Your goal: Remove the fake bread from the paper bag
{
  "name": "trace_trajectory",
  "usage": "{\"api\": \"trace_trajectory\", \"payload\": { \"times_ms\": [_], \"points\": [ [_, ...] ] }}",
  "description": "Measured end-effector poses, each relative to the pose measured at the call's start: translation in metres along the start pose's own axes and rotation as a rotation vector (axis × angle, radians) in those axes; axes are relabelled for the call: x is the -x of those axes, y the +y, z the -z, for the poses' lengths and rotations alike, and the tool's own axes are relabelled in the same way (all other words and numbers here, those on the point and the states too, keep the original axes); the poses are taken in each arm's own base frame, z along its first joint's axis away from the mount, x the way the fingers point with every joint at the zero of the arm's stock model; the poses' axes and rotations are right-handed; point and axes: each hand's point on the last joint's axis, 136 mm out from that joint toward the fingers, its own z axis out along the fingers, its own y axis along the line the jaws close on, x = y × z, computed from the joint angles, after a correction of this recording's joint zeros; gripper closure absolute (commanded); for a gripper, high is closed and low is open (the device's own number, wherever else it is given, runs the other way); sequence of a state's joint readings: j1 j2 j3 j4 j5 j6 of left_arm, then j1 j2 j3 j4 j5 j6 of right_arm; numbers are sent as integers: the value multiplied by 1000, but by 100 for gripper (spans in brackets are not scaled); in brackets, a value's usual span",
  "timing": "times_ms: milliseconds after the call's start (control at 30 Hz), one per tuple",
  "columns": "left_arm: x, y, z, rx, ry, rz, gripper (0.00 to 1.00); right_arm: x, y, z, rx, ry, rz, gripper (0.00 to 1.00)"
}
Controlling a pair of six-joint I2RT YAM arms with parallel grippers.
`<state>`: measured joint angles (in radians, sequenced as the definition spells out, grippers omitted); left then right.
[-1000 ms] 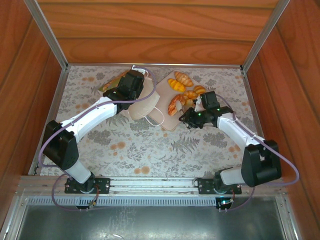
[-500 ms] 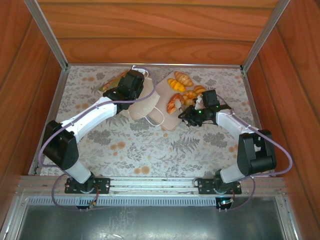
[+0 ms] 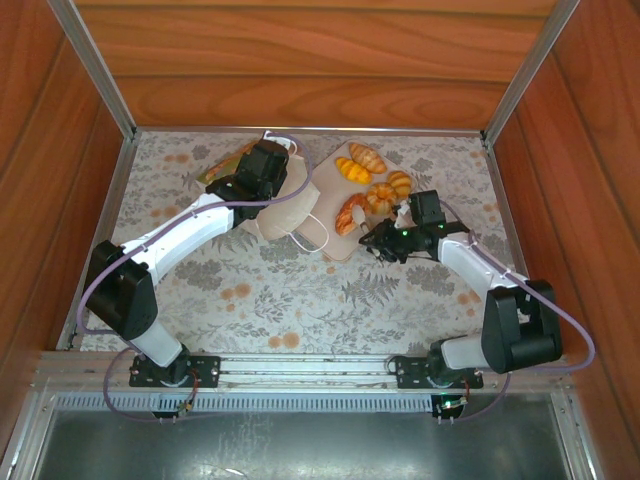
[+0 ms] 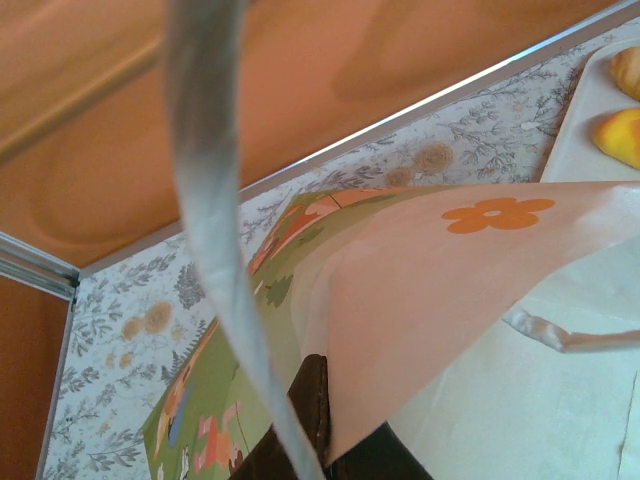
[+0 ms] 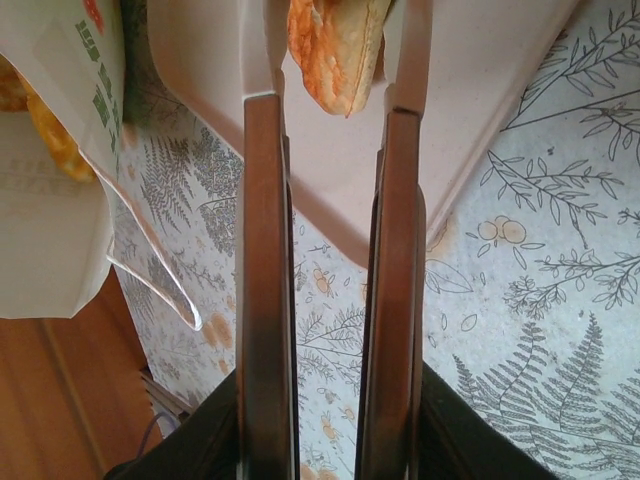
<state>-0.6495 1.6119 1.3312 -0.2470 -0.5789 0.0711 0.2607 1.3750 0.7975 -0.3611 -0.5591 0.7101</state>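
I find the right gripper (image 3: 372, 238) at the near edge of the pink tray (image 5: 330, 170), its fingers (image 5: 265, 300) parted and parallel. One orange pastry (image 5: 335, 50) lies on the tray in line with the gap at their tips. I cannot tell whether they touch it. The rest of the fake bread (image 3: 368, 185) sits further back on that tray. The left gripper (image 4: 335, 445) is clamped on a wall of the paper bag (image 3: 285, 210), which lies just left of the tray.

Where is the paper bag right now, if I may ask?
Top view: the paper bag lies under the left claw, just left of the pink tray.
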Motion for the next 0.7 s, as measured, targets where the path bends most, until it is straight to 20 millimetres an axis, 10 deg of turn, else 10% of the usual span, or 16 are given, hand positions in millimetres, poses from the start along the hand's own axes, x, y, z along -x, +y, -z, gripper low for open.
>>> {"api": "trace_trajectory", "payload": {
  "times_ms": [700],
  "points": [
    [0,-1,0,-3,0,1,100,-20,6,6,71,39,-10,62]
  ]
}}
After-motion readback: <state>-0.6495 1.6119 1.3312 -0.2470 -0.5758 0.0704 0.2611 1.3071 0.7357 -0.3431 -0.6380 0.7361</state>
